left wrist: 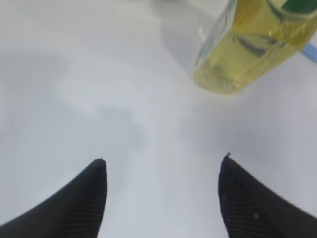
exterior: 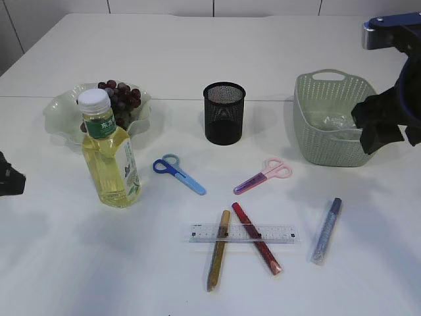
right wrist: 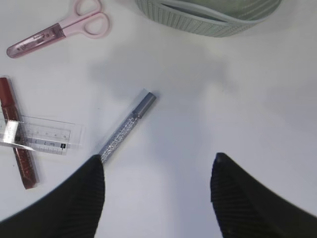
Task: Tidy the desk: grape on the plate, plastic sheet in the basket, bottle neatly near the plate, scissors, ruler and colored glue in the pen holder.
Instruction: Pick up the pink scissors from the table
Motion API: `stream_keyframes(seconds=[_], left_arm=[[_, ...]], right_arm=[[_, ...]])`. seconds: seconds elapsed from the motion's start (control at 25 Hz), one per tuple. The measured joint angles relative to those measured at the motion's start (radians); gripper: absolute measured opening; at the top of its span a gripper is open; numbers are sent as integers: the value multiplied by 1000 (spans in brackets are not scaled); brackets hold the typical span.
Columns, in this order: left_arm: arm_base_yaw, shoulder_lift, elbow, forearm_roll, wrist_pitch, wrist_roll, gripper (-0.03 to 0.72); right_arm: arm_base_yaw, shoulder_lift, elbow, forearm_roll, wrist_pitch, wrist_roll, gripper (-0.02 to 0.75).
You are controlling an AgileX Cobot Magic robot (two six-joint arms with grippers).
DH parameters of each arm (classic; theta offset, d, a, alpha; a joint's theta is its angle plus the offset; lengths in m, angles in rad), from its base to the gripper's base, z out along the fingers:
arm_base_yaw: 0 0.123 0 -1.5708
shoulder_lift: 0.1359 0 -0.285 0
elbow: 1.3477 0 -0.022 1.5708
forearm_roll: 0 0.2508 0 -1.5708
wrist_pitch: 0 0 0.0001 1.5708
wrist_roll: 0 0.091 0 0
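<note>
The bottle (exterior: 108, 155) of yellow liquid stands upright in front of the plate (exterior: 58, 108), which holds the grape (exterior: 120, 97). The plastic sheet (exterior: 332, 122) lies inside the basket (exterior: 325, 141). Blue scissors (exterior: 179, 174) and pink scissors (exterior: 263, 176) lie in front of the pen holder (exterior: 223, 113). The ruler (exterior: 243, 233) lies across the gold glue (exterior: 218, 253) and red glue (exterior: 258, 242); the silver-blue glue (exterior: 327, 230) is to their right. My left gripper (left wrist: 163, 161) is open over bare desk, short of the bottle (left wrist: 247, 49). My right gripper (right wrist: 158, 158) is open high by the basket's right side.
In the exterior view the left gripper (exterior: 9, 179) shows only at the left edge, and the right gripper (exterior: 380, 125) hangs by the basket's right side. The pink scissors (right wrist: 59, 29), ruler (right wrist: 42, 134) and basket (right wrist: 208, 20) show in the right wrist view.
</note>
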Motion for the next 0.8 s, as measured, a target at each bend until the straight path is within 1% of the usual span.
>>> stream_keyframes(seconds=[0.2,0.36,0.52,0.68,0.8], left_arm=[[0,-2,-63,-25,281,0,508],[0,-2,-94,-53,422,0,505],[0,-6,-103,-67,457,2,484],[0,-6,-103,-71,444,3,461],[0,-6,-103,-71,418,3,456]], right_arm=[[0,0,0,2,-20,0,523],[0,0,0,10,-54,0,524],[0,0,0,50,-61,0,524],[0,2,-7,150,-61,0,523],[0,26,-52,205,-35,9,524]])
